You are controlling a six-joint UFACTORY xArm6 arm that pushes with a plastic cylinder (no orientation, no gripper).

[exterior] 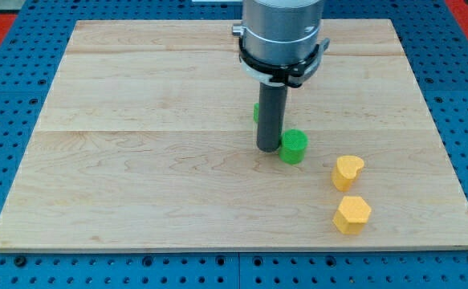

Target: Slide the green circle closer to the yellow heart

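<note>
The green circle point(294, 147) sits right of the board's middle. My tip point(267, 149) rests on the board just to its left, touching or nearly touching it. The yellow heart point(347, 172) lies to the lower right of the green circle, a short gap away. A second green block point(256, 111) is mostly hidden behind the rod, its shape not clear.
A yellow hexagon point(352, 214) lies just below the yellow heart, near the board's bottom edge. The wooden board point(137, 160) lies on a blue perforated table point(1, 72). The arm's grey body point(282, 36) hangs over the board's top middle.
</note>
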